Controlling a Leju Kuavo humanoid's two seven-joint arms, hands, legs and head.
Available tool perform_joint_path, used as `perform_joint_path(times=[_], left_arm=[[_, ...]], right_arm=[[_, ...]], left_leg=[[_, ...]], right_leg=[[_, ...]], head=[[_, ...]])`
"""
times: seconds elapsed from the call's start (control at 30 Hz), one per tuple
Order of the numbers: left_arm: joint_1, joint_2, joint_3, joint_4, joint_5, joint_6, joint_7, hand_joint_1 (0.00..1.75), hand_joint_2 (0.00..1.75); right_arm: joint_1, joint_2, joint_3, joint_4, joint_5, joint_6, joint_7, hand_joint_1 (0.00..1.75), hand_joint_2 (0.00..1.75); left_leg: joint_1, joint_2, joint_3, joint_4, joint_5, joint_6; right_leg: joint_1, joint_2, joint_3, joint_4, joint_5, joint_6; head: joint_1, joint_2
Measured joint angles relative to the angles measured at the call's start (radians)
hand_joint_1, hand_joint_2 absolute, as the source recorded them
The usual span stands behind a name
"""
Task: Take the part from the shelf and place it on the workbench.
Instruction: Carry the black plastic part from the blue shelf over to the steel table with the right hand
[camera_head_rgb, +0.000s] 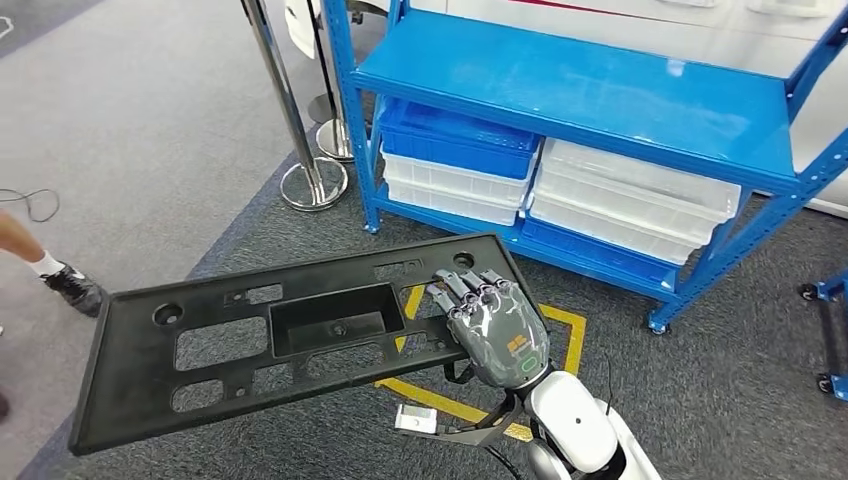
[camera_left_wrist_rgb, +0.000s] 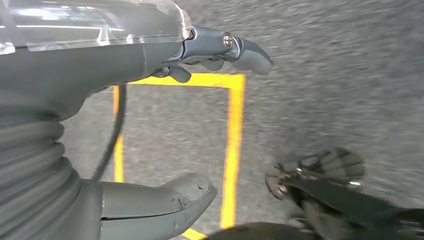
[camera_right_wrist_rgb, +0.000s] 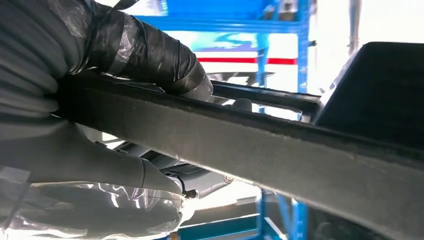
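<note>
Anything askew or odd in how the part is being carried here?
Yes. The black plastic panel is held by the right robot hand alone, at one end, so most of it sticks out unsupported and it sits slanted in the head view. The left robot hand hangs over the floor, holding nothing.

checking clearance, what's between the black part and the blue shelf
In the head view, only grey carpet with yellow tape on it lies between the black part, held by the right hand, and the blue shelf; nothing stands in that stretch.
</note>
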Motion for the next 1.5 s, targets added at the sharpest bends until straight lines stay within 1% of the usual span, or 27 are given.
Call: perform_joint_path(times=[0.03,0.07,0.1,0.17,0.23,0.3,0.37,0.43,0.5,0.53,0.6,0.67,0.73,0.8,0.87,0.93,1.0,1.03,1.07,1.1,1.17,1.23,1.3,1.33,1.37,1.43,1.5], left_arm=[[0.001,0.005,-0.016,0.006,-0.001,0.002,0.008,0.00,1.75],[0.003,0.010,-0.029,0.012,-0.002,0.004,0.013,0.00,1.75],[0.004,0.014,-0.040,0.016,-0.002,0.005,0.016,0.00,1.75],[0.001,0.019,-0.054,0.020,-0.002,0.007,0.018,0.00,1.75],[0.000,0.022,-0.063,0.025,-0.002,0.009,0.022,0.00,1.75],[0.003,0.027,-0.076,0.031,0.001,0.014,0.041,0.00,1.75],[0.004,0.032,-0.089,0.041,0.027,0.022,0.065,0.00,1.75],[-0.002,0.040,-0.084,0.049,0.082,0.027,0.071,0.00,1.75],[-0.008,0.050,-0.064,0.053,0.136,0.032,0.068,0.00,1.75],[-0.009,0.055,-0.051,0.054,0.162,0.037,0.069,0.00,1.75],[-0.012,0.064,-0.013,0.055,0.226,0.050,0.071,0.00,1.75],[-0.020,0.070,0.033,0.055,0.289,0.050,0.071,0.00,1.75],[-0.028,0.075,0.075,0.055,0.336,0.033,0.060,0.00,1.75],[-0.027,0.078,0.113,0.055,0.373,0.009,0.033,0.00,1.75],[-0.025,0.075,0.140,0.056,0.392,-0.010,0.005,0.00,1.75],[-0.027,0.070,0.153,0.056,0.398,-0.019,-0.010,0.00,1.75],[-0.029,0.066,0.162,0.056,0.401,-0.022,-0.014,0.00,1.75],[-0.028,0.065,0.167,0.056,0.402,-0.023,-0.015,0.00,1.75],[-0.027,0.064,0.170,0.056,0.403,-0.024,-0.016,0.00,1.75],[-0.026,0.064,0.173,0.056,0.403,-0.026,-0.017,0.00,1.75],[-0.027,0.064,0.174,0.056,0.403,-0.027,-0.015,0.00,1.75],[-0.030,0.063,0.174,0.056,0.403,-0.019,0.000,0.00,1.75],[-0.029,0.063,0.177,0.056,0.405,-0.005,0.025,0.00,1.75],[-0.028,0.062,0.179,0.056,0.407,0.004,0.038,0.00,1.75],[-0.027,0.062,0.180,0.056,0.411,0.011,0.049,0.00,1.75],[-0.031,0.061,0.185,0.056,0.421,0.021,0.062,0.00,1.75],[-0.035,0.061,0.192,0.056,0.429,0.025,0.066,0.00,1.75]], right_arm=[[-0.001,0.001,0.004,0.007,-0.001,0.000,-0.001,1.75,1.75],[-0.002,0.001,0.007,0.013,-0.001,-0.001,-0.002,1.75,1.75],[-0.004,0.002,0.009,0.019,-0.001,-0.001,-0.003,1.75,1.75],[-0.010,0.005,0.011,0.026,-0.002,-0.001,-0.003,1.75,1.75],[-0.015,0.008,0.011,0.031,-0.002,-0.002,-0.003,1.75,1.75],[-0.020,0.010,0.013,0.036,-0.004,-0.002,-0.003,1.75,1.75],[-0.027,0.012,0.016,0.043,-0.005,-0.002,-0.003,1.75,1.75],[-0.031,0.014,0.017,0.050,-0.008,-0.002,-0.002,1.75,1.75],[-0.039,0.016,0.021,0.059,-0.013,-0.002,-0.003,1.75,1.75],[-0.047,0.019,0.024,0.065,-0.016,-0.001,-0.004,1.75,1.75],[-0.068,0.027,0.035,0.077,-0.019,0.004,-0.003,1.75,1.75],[-0.088,0.037,0.044,0.085,-0.020,0.008,0.002,1.75,1.75],[-0.106,0.045,0.050,0.095,-0.023,0.010,0.005,1.75,1.75],[-0.120,0.049,0.051,0.105,-0.030,0.007,0.005,1.75,1.75],[-0.126,0.049,0.051,0.113,-0.044,-0.004,0.003,1.75,1.75],[-0.126,0.048,0.051,0.119,-0.056,-0.017,0.001,1.75,1.75],[-0.126,0.047,0.051,0.125,-0.061,-0.022,0.001,1.75,1.75],[-0.126,0.047,0.051,0.128,-0.062,-0.022,0.001,1.75,1.75],[-0.127,0.046,0.051,0.132,-0.062,-0.022,0.001,1.75,1.75],[-0.127,0.046,0.051,0.135,-0.062,-0.022,0.000,1.75,1.75],[-0.129,0.046,0.051,0.140,-0.062,-0.023,-0.001,1.75,1.75],[-0.135,0.047,0.051,0.144,-0.062,-0.024,-0.002,1.75,1.75],[-0.139,0.048,0.052,0.147,-0.062,-0.023,-0.004,1.75,1.75],[-0.140,0.049,0.053,0.147,-0.062,-0.021,-0.004,1.75,1.75],[-0.140,0.049,0.055,0.148,-0.062,-0.019,-0.004,1.75,1.75],[-0.141,0.050,0.057,0.150,-0.063,-0.014,-0.001,1.75,1.75],[-0.141,0.050,0.057,0.155,-0.064,-0.013,0.003,1.75,1.75]], left_leg=[[0.001,0.004,0.006,-0.004,0.011,-0.001],[0.001,0.010,0.032,-0.047,0.037,0.000],[0.000,0.023,0.073,-0.118,0.069,0.002],[-0.007,0.062,0.137,-0.237,0.104,0.015],[-0.014,0.076,0.149,-0.271,0.107,0.028],[-0.012,0.055,0.147,-0.279,0.115,0.038],[-0.006,0.033,0.150,-0.288,0.125,0.050],[-0.003,0.010,0.146,-0.291,0.132,0.059],[-0.004,-0.018,0.140,-0.289,0.135,0.061],[-0.004,-0.033,0.139,-0.287,0.136,0.061],[-0.003,-0.063,0.138,-0.280,0.135,0.057],[-0.004,-0.091,0.131,-0.269,0.134,0.048],[-0.002,-0.116,0.117,-0.262,0.138,0.033],[0.003,-0.134,0.106,-0.263,0.144,0.018],[0.000,-0.094,0.089,-0.231,0.123,0.010],[-0.003,-0.026,0.039,-0.122,0.063,0.004],[0.000,-0.001,-0.015,0.000,0.013,0.001],[0.000,0.003,-0.023,0.021,0.012,0.000],[0.000,0.007,-0.010,0.002,0.030,0.001],[0.000,0.016,0.020,-0.052,0.059,0.003],[-0.007,0.060,0.094,-0.190,0.107,0.012],[-0.014,0.082,0.125,-0.255,0.119,0.027],[-0.015,0.059,0.123,-0.259,0.122,0.043],[-0.014,0.047,0.123,-0.262,0.125,0.049],[-0.012,0.036,0.124,-0.266,0.128,0.057],[-0.010,0.011,0.123,-0.270,0.133,0.068],[-0.013,-0.017,0.121,-0.269,0.135,0.074]], right_leg=[[0.001,-0.015,0.000,0.001,-0.001,0.000],[0.001,-0.028,0.000,0.002,-0.002,0.001],[0.002,-0.041,0.002,0.003,-0.004,0.003],[0.005,-0.062,0.005,0.003,-0.007,0.010],[0.008,-0.080,0.008,0.002,-0.007,0.020],[0.008,-0.087,0.012,0.001,-0.010,0.031],[0.005,-0.041,-0.001,0.041,-0.044,0.041],[0.001,0.019,-0.054,0.159,-0.112,0.045],[0.000,0.034,-0.106,0.266,-0.148,0.046],[-0.001,0.035,-0.110,0.274,-0.138,0.046],[-0.006,0.050,-0.066,0.181,-0.068,0.044],[-0.012,0.097,-0.012,0.065,-0.021,0.041],[-0.010,0.122,0.002,0.024,-0.019,0.038],[-0.010,0.099,0.003,0.017,-0.015,0.030],[-0.013,0.071,0.007,0.006,-0.009,0.017],[-0.009,0.041,0.008,0.002,-0.006,0.010],[-0.004,0.009,0.007,0.002,-0.007,0.009],[-0.003,-0.006,0.007,0.002,-0.008,0.009],[-0.002,-0.020,0.007,0.002,-0.009,0.009],[-0.002,-0.033,0.009,0.002,-0.010,0.011],[0.002,-0.055,0.013,0.003,-0.015,0.018],[0.009,-0.075,0.016,0.004,-0.019,0.027],[0.011,-0.091,0.020,0.002,-0.022,0.038],[0.009,-0.080,0.020,0.008,-0.029,0.044],[0.005,-0.055,0.013,0.029,-0.046,0.048],[0.001,0.010,-0.035,0.134,-0.106,0.053],[0.000,0.034,-0.101,0.262,-0.155,0.053]], head=[[0.000,0.000],[0.000,0.000],[0.000,0.000],[0.000,0.000],[0.000,0.000],[0.000,0.000],[0.000,0.000],[0.000,0.000],[0.000,0.000],[0.000,0.000],[0.000,0.000],[0.000,0.000],[0.000,0.000],[0.000,0.000],[-0.001,0.000],[-0.002,0.000],[-0.002,0.000],[-0.002,0.000],[-0.002,0.000],[-0.002,0.000],[-0.002,0.000],[-0.001,0.000],[-0.001,0.000],[-0.001,0.000],[-0.001,0.000],[-0.001,0.000],[-0.001,0.000]])
